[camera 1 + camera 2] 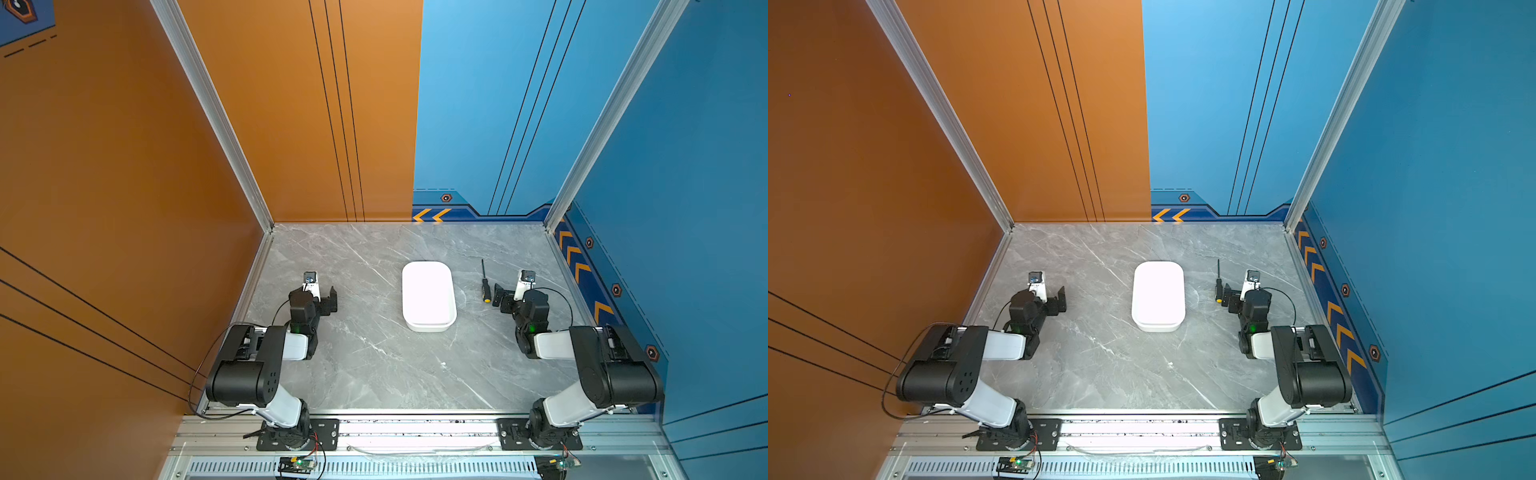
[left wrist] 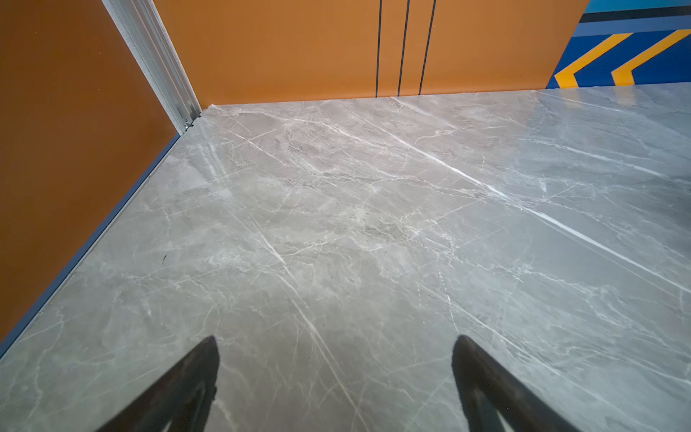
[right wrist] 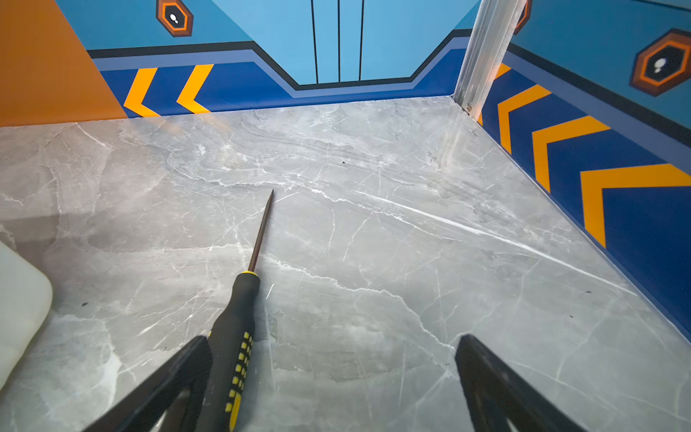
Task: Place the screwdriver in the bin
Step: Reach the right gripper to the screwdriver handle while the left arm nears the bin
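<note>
1. Right wrist view: the right gripper (image 3: pixel 332 340) is spread wide and pinches nothing. The screwdriver (image 3: pixel 235 329) lies flat on the bench (image 3: pixel 374 224). Its black-and-yellow handle is at the lower middle of the frame, just beside the finger on the left of the picture; whether they touch, I cannot tell. The thin shaft points to the upper middle, toward the back wall.
2. In both top views the screwdriver (image 1: pixel 485 286) is right of the bin (image 1: pixel 428 327), apart from it and not inside. It lies nearly parallel to the long side of the bin.
3. The bin sits in the middle of the bench, open side up, and looks empty. I think this place lets either arm reach it.
4. The wide opening of the right gripper makes sense in my judgement: the handle is the thick part and must come between both fingers before closing. The handle is off-centre, so a small shift toward the left of the wrist picture seems needed.
5. Left wrist view: the left gripper (image 2: pixel 336 338) is also spread, with only bare bench between its fingers. It sits at the left of the top views, well apart from the screwdriver, probably because the tool is on the other arm's side.
</note>
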Robot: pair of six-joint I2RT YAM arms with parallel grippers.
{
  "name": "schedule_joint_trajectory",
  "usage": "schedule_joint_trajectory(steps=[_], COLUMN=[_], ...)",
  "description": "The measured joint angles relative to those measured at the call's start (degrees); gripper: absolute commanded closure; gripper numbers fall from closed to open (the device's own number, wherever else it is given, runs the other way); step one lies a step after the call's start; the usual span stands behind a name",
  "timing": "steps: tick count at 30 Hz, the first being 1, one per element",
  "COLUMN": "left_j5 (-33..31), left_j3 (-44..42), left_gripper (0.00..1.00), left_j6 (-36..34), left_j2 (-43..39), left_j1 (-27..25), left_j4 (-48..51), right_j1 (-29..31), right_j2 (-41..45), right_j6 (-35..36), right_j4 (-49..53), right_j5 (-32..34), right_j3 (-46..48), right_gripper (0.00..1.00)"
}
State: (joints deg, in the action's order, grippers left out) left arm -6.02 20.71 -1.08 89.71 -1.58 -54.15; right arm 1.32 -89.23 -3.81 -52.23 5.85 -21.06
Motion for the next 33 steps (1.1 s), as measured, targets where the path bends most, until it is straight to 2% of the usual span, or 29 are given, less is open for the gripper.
schedule_joint_trajectory(steps=[7, 8, 9, 10, 12, 15, 18, 23, 27, 33], left_j5=[-0.44, -1.25, -1.99, -2.84, -4.09, -5.6, -7.13, -4.09, -1.18, 1.97], left_j3=[0.0, 0.0, 0.0, 0.0, -0.02, 0.07, 2.16, 10.75, 15.39, 16.52], left_gripper=[0.02, 0.02, 0.02, 0.02, 0.02, 0.02, 0.02, 0.02, 0.02, 0.02], left_j6=[0.02, 0.15, 0.39, 0.61, 0.87, 0.81, 1.05, 7.76, 12.59, 17.29], left_j2=[0.0, 0.0, -0.02, -0.13, -0.96, -5.46, -12.79, -20.85, -20.31, -14.84], left_j1=[0.0, 0.0, 0.0, 0.0, -0.04, -0.81, -2.8, -5.14, -9.38, -14.45], left_j4=[0.0, 0.0, 0.0, 0.07, 0.85, 4.72, 12.55, 23.04, 27.17, 31.45], right_j1=[0.02, 0.0, -0.22, -0.37, -0.96, -1.73, -1.86, 0.15, 3.02, 3.78], right_j2=[0.0, 0.0, 0.0, 0.02, 0.79, 5.14, 8.57, 6.03, 0.02, -12.24], right_j6=[0.02, 0.07, 0.2, -0.04, -0.26, -0.92, -2.14, -4.09, -6.27, -9.2], right_j4=[0.0, -0.04, -0.02, 0.11, 2.78, 15.78, 30.6, 52.68, 64.3, 78.68], right_j5=[-0.2, -0.9, -1.73, -2.4, -2.56, -2.62, -4.52, -7.39, -10.03, -11.8], right_j3=[0.0, 0.0, 0.0, 0.0, -0.61, -6.47, -18.84, -41.2, -48.37, -51.84], right_gripper=[0.01, 0.1, 0.15, 0.16, 0.11, 0.1, 0.07, 0.05, 0.06, 0.09])
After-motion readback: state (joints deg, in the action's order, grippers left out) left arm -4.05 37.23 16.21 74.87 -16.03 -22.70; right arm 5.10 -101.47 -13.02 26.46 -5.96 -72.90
